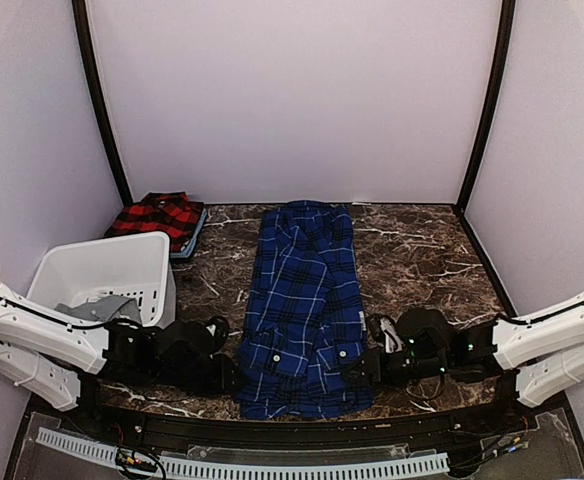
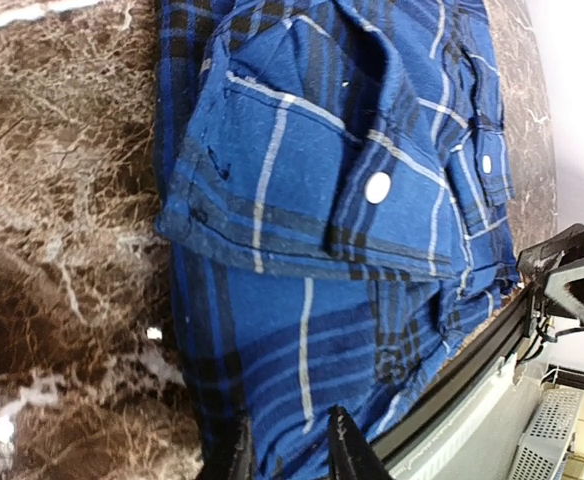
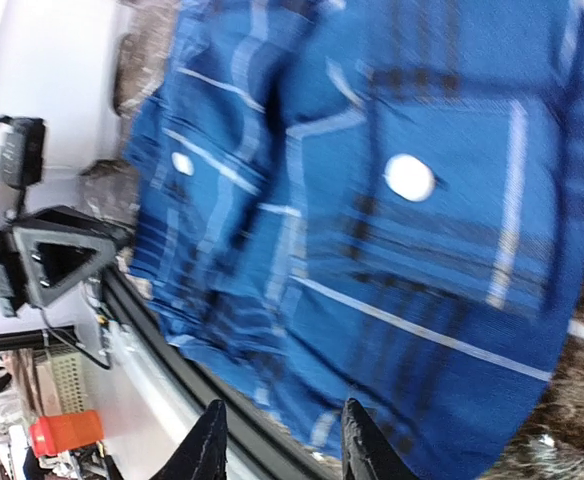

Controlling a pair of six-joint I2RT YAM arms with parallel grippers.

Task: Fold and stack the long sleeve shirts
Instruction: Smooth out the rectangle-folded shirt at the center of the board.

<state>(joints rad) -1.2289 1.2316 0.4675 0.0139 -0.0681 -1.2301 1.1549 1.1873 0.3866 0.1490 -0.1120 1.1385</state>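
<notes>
White basket (image 1: 157, 262) at far left on the marble worktop (image 1: 422, 260), with grey cloth (image 1: 102, 305) inside. Behind it, in the rear left corner, is the red shirt (image 1: 157, 213), folded flat on something pale blue; can't tell what. It is well apart from both arms. Left arm reaches in low from the left, passing just in front of the basket. Left tool (image 2: 290, 455) is at the near left edge of the blue shirt (image 1: 307, 290). Its fingers stand a narrow way apart with blue cloth showing between them; can't tell if they pinch it. Blue shirt lies mid-worktop as a long narrow strip running from rear to near edge, sides folded in. Its near end is bunched and thicker, reaching the black rail (image 1: 272, 425). A cuff (image 2: 302, 190) lies on top of that near end, with white buttons (image 2: 378, 187) showing on it and on the cloth beside it. Right tool (image 3: 280, 440) is at the near right edge of the same shirt, opposite the left one. It also has a narrow gap, with the shirt's hem and the rail showing between the fingers; can't tell if it has a hold on the cloth. Right arm comes in low from the right, over bare worktop.
</notes>
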